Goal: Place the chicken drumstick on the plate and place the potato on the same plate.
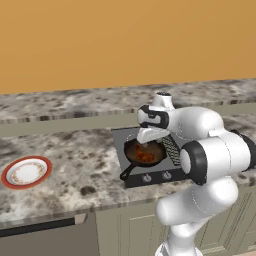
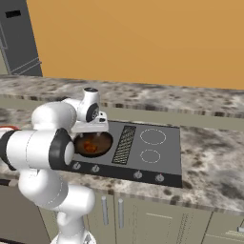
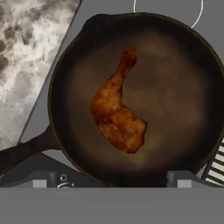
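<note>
The chicken drumstick (image 3: pixel 116 116), glazed reddish-brown, lies in the middle of a black frying pan (image 3: pixel 179 100) on the cooktop. It also shows in the pan in the left base view (image 1: pixel 145 156) and the right base view (image 2: pixel 89 147). My gripper (image 3: pixel 111 183) hangs open right above the pan, with its two fingertips set wide apart and nothing between them. The hand (image 1: pixel 150 134) points down over the pan (image 1: pixel 131 152). The white plate (image 1: pixel 7 176) with its red rim sits far to the left on the counter and holds nothing. The potato is out of view.
The pan's handle (image 1: pixel 126 173) points toward the counter's front edge. The black cooktop (image 2: pixel 152 147) has a ribbed centre strip and two bare burner rings to the right. Speckled stone counter (image 1: pixel 80 155) stretches between the cooktop and the plate. An orange wall rises behind.
</note>
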Motion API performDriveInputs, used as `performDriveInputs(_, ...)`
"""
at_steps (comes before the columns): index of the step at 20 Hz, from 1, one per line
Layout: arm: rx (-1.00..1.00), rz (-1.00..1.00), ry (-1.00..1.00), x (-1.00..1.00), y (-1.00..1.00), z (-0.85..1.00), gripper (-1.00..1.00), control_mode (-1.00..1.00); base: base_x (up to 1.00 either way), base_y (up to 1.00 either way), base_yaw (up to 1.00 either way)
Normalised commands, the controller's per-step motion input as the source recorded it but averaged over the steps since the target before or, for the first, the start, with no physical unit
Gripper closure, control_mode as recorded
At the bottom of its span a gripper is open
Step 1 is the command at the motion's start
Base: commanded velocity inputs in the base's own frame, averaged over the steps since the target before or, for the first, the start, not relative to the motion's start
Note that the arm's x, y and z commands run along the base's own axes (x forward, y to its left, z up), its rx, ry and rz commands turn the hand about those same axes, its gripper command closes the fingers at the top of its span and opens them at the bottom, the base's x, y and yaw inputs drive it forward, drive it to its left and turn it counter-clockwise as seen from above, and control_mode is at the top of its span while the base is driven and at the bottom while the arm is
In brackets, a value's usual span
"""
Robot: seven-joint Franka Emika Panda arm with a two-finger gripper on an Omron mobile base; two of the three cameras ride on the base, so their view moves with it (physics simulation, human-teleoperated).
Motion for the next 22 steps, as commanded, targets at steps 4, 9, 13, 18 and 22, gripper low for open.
performDriveInputs(4,-0.06,0.03,0.00,0.11,0.12,-0.34,-1.00,-1.00,0.00,0.00,0.00)
performDriveInputs(9,-0.03,0.03,0.00,0.17,0.10,-0.31,-1.00,-1.00,0.00,0.00,0.00)
performDriveInputs(13,0.00,0.02,0.00,0.17,0.00,-0.22,-1.00,-1.00,0.00,0.00,0.00)
performDriveInputs(18,0.00,0.01,0.02,0.03,0.01,-0.21,-1.00,-1.00,0.00,0.00,0.00)
performDriveInputs(22,0.00,0.00,0.02,0.00,0.03,-0.22,-1.00,-1.00,0.00,0.00,0.00)
